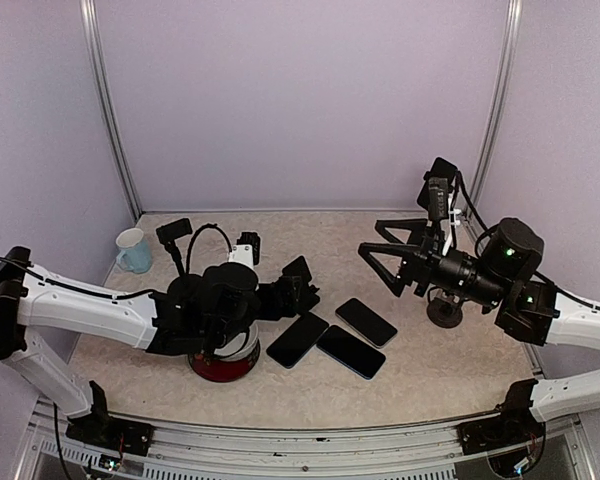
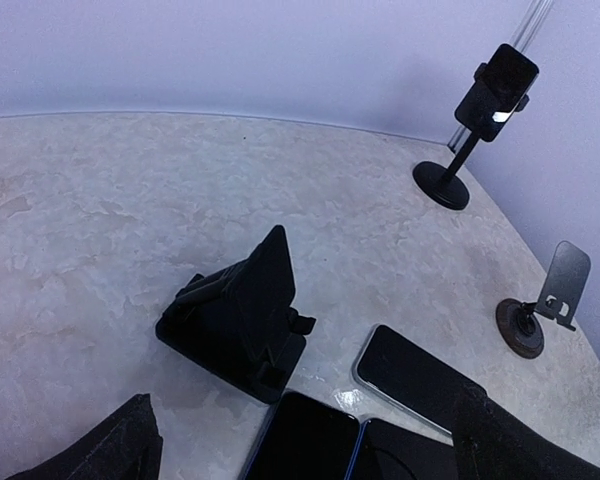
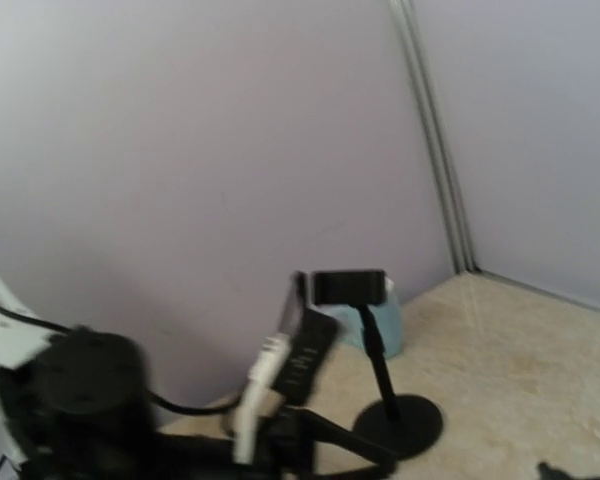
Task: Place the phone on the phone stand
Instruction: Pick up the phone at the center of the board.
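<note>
left hand (image 2: 305,402) hovers low, fingers spread wide, just short of the black folding stand (image 2: 242,315). flat on the surface (image 1: 450,370) close beside it lie the first phone (image 1: 297,339), second phone (image 1: 350,351) and third phone (image 1: 366,321). right hand (image 1: 378,256) hangs spread, gripping nothing. pale blue mug (image 1: 133,250) far left, contents hidden.

Top external view: table layout, three phones.
Left phone (image 1: 298,339), middle phone (image 1: 350,351) and right phone (image 1: 366,321) lie flat at table centre, between left gripper (image 1: 305,296) and right gripper (image 1: 378,255). A mug (image 1: 133,250) stands far left; a tall phone stand (image 1: 441,187) stands far right.
</note>
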